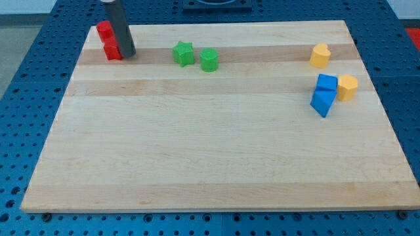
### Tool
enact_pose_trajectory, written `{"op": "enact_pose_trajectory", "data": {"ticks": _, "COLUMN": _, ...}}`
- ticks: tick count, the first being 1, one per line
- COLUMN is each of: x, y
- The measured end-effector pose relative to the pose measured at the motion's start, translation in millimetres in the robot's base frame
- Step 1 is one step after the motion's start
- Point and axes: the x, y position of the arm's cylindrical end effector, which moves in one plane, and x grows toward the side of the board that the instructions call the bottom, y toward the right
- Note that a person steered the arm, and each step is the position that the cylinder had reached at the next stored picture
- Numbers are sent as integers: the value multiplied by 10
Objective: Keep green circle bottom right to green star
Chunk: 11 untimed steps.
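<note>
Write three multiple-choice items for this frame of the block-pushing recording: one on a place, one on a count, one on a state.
1. Where is the green circle relative to the green star?
A. To the view's right and slightly lower
B. Directly above it
C. Far to the view's left

2. How many yellow blocks lie on the board?
A. One
B. Two
C. Four

3. What is my tip doing?
A. Pressing on the green star
B. Standing beside the red blocks, apart from both green blocks
C. Resting among the blue blocks

Answers:
1. A: the circle sits just right of the star and a little lower.
2. B: one yellow block near the top right, another yellow block beside the blue ones.
3. B: bare board separates the tip from the star.
</note>
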Motion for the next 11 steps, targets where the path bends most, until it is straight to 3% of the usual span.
{"op": "enact_pose_trajectory", "data": {"ticks": 2, "x": -70, "y": -184}}
{"op": "enact_pose_trajectory", "data": {"ticks": 3, "x": -9, "y": 79}}
{"op": "enact_pose_trajectory", "data": {"ticks": 5, "x": -449, "y": 941}}
{"op": "enact_pose_trajectory", "data": {"ticks": 7, "x": -481, "y": 2336}}
{"op": "enact_pose_trajectory", "data": {"ticks": 8, "x": -74, "y": 2409}}
{"op": "enact_pose_trajectory", "data": {"ticks": 9, "x": 130, "y": 2100}}
{"op": "enact_pose_trajectory", "data": {"ticks": 11, "x": 231, "y": 1657}}
